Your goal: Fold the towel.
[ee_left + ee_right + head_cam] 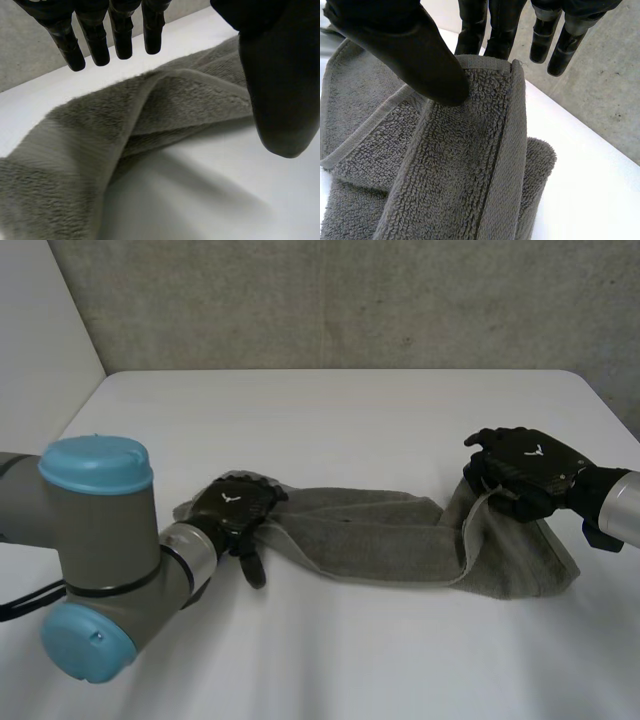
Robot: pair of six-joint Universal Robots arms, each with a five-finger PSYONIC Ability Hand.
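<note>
While the towel (400, 540) lies along the tabletop (330, 420), we see the left hand (235, 508) palm-down over its left end, fingers straight. The raised right hand (527, 468) pinches its right hem.

The towel (380, 540) is seen in plain grey-brown, without print; a smoother band of the same colour is woven along its hem. The table (330, 420) is shown white. The left hand (235, 508) and right hand (525, 468) are coloured black, each marked with a small white sign on its back. The left arm (100, 540) is finished in grey with light-blue caps. The wall (350, 300) is speckled grey.
</note>
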